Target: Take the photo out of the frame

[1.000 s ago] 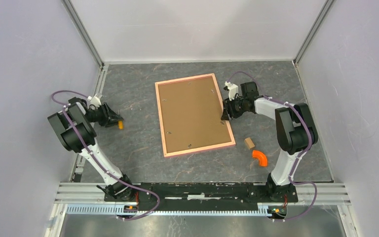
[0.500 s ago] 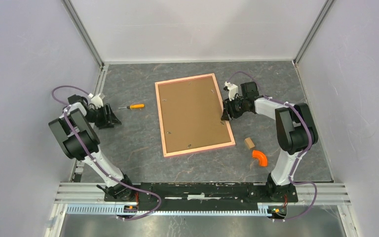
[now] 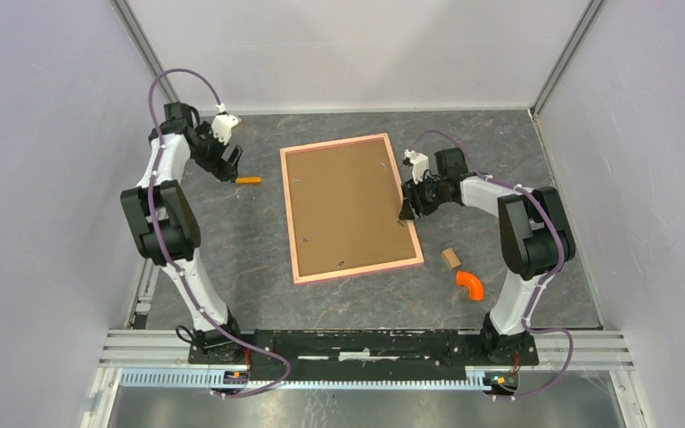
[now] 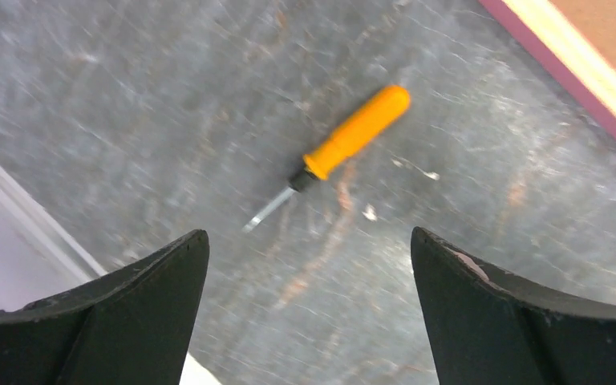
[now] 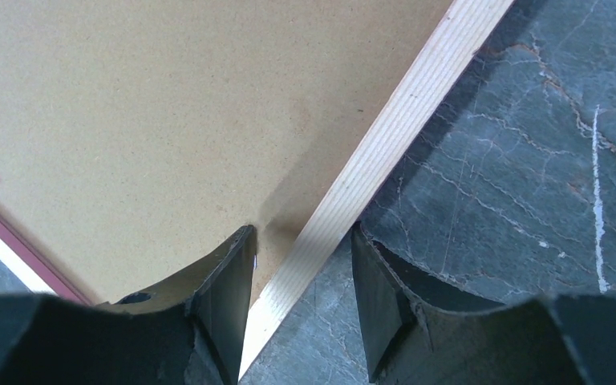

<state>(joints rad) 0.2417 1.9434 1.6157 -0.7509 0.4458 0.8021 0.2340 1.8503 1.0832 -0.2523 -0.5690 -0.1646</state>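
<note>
The frame (image 3: 348,205) lies face down mid-table, brown fibreboard back up inside a pink rim. The photo is hidden under that back. My right gripper (image 3: 407,210) is at the frame's right rim. In the right wrist view its jaws (image 5: 302,230) stand open astride the pale rim (image 5: 393,136), one finger over the fibreboard (image 5: 128,96), the other over the table. My left gripper (image 3: 230,168) is at the back left, open and empty (image 4: 306,233). An orange-handled screwdriver (image 4: 353,132) lies on the table just beyond it, beside the frame's left rim (image 4: 577,64).
In the top view the screwdriver (image 3: 248,180) lies between the left gripper and the frame. A small wooden block (image 3: 450,259) and an orange elbow piece (image 3: 471,284) lie right of the frame's near corner. Enclosure walls ring the table.
The left arm swung from the table's left edge to the back left and its jaws opened wide. The screwdriver left its grip and now lies by the frame. The right gripper stayed put.
</note>
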